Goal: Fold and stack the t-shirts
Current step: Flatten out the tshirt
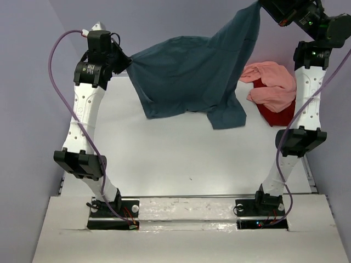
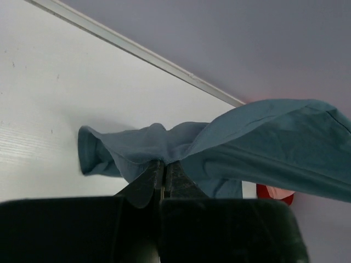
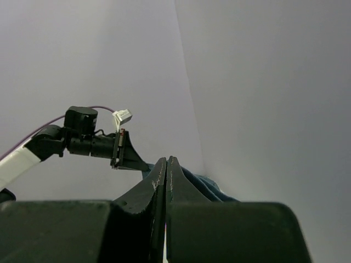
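- Left fingers (image 1: pixel 125 61) (image 2: pixel 156 174): pressed together on a bunched edge of the teal-blue t-shirt (image 1: pixel 192 76) (image 2: pixel 263 142), raised above the far left part of the desk (image 1: pixel 181 159) (image 2: pixel 55 82).
- Right fingers (image 1: pixel 269 6) (image 3: pixel 160 171): clamped tight on another part of the same shirt, held high at the far right, above the level of the left pair. In the right wrist view, teal cloth (image 3: pixel 203 183) shows just behind the tips.
- Teal-blue t-shirt: stretched between the two pairs of fingers, sloping up from left to right. Its loose body hangs in folds. The lowest flap hangs at centre right; whether it touches the desk cannot be told. A sleeve opening shows at the left of the left wrist view.
- Salmon-pink t-shirt (image 1: pixel 271 85): crumpled heap on the far right of the desk, just beside the right arm, lying on the red t-shirt (image 1: pixel 277 116).
- Red t-shirt: under the pink one, with its near edge showing. A sliver (image 2: pixel 274 193) appears below the teal cloth in the left wrist view.
- Desk: white, flat, with a pale rail (image 2: pixel 137 50) along the far edge.
- Purple cable (image 1: pixel 53 60): runs from the left wrist down that arm to its base.
- Wall (image 1: pixel 164 19): plain lavender, behind and at both sides.
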Action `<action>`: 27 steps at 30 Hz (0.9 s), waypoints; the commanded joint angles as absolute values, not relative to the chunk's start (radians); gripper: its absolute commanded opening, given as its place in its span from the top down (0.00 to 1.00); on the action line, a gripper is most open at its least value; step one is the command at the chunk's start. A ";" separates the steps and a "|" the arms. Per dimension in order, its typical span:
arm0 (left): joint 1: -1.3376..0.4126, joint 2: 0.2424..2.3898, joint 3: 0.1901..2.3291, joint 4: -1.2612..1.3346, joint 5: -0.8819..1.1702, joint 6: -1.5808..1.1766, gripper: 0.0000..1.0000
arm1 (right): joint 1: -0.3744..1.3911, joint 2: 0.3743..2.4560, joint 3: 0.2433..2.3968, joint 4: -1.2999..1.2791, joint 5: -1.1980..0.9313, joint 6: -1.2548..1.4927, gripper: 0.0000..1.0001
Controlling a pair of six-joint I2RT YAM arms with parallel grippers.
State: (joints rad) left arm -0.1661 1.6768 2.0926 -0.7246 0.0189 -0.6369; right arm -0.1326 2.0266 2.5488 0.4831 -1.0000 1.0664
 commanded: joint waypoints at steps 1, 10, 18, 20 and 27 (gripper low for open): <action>-0.160 1.626 2.157 -0.695 0.023 -0.634 1.00 | -0.146 1.878 2.548 0.583 -1.000 1.097 1.00; -0.163 1.447 2.036 -0.735 0.044 -0.649 1.00 | -0.155 1.617 2.332 0.589 -1.058 1.111 1.00; -0.166 1.153 1.885 -0.733 0.048 -0.666 1.00 | -0.155 1.337 2.257 0.473 -1.088 1.109 1.00; -0.166 1.094 1.878 -0.741 0.046 -0.663 1.00 | -0.155 1.286 2.211 0.451 -1.097 1.114 1.00; -0.166 1.017 1.974 -0.819 0.035 -0.660 1.00 | -0.155 1.140 2.193 0.287 -1.103 1.019 1.00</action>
